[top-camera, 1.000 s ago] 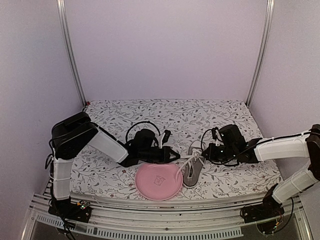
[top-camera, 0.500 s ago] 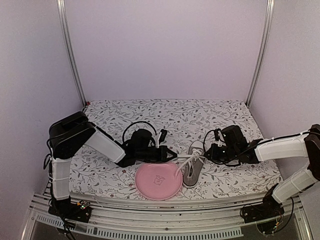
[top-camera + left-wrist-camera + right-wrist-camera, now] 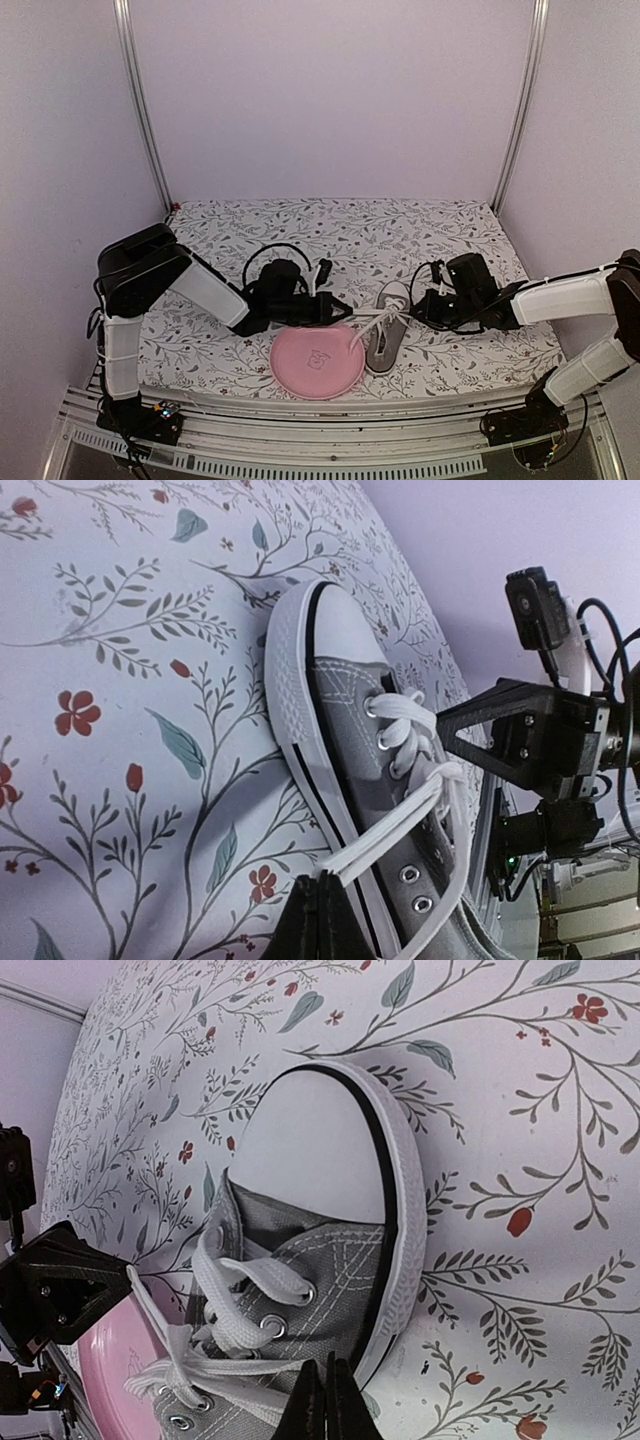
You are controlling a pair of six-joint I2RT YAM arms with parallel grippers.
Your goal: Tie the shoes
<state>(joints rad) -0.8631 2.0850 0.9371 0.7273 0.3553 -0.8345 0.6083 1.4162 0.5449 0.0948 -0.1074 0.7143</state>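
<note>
Left gripper point(image 3: 349, 315) clenched on lace point(image 3: 368, 322), right gripper point(image 3: 418, 305) clenched at shoe's point(image 3: 385, 338) 2 o'clock; plate point(image 3: 295, 360) at 8 o'clock; arms low, outstretched.

- Sneaker point(image 3: 386, 330) lay on the surface point(image 3: 300, 230) near its front edge, toe pointing to the back.
- Plate point(image 3: 318, 362) sat just beside it, on its left.
- Left claw point(image 3: 347, 313) was behind the plate, left of the sneaker.
- Right claw point(image 3: 420, 305) was on the sneaker's right.
- Lace point(image 3: 395, 822) ran from the sneaker to the left claw.
</note>
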